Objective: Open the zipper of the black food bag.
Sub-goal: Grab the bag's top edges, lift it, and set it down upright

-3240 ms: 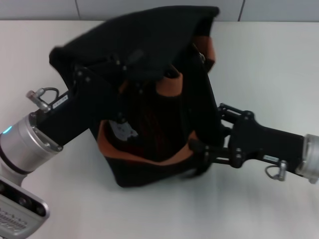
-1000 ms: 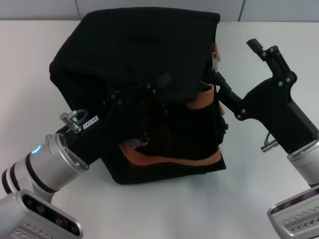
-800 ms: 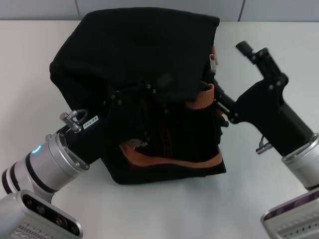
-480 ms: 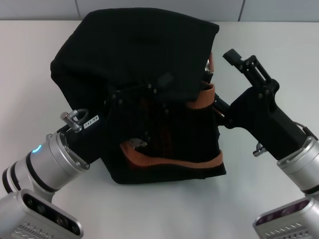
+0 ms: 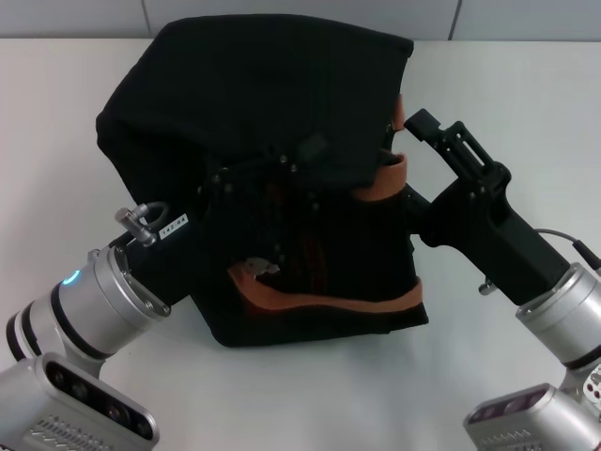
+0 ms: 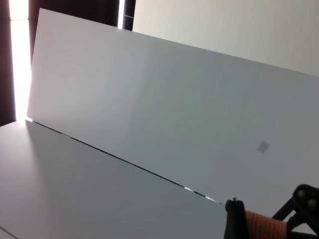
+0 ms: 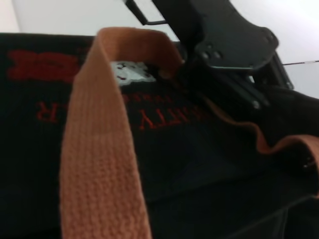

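Note:
The black food bag (image 5: 254, 85) lies tipped on the white table, its front turned toward me. My left gripper (image 5: 268, 211) is pressed against that front and is shut on an orange-brown handle (image 6: 264, 226). The right wrist view shows that gripper (image 7: 224, 45) above the bag's red lettering and white patch (image 7: 129, 71), with the strap (image 7: 99, 149) looping up to it. My right gripper (image 5: 413, 164) is open at the bag's right top corner, one finger raised and the other against the bag's side. Of the zipper, only a small glint (image 5: 393, 126) shows beside the raised finger.
The white table (image 5: 526, 94) runs out on every side of the bag. A grey tiled wall (image 5: 282, 14) borders its far edge. A second orange handle (image 5: 324, 305) lies along the bag's lower front.
My right gripper has risen toward the bag's top right corner, closing in on the zipper pull. The left arm and the bag have shifted.

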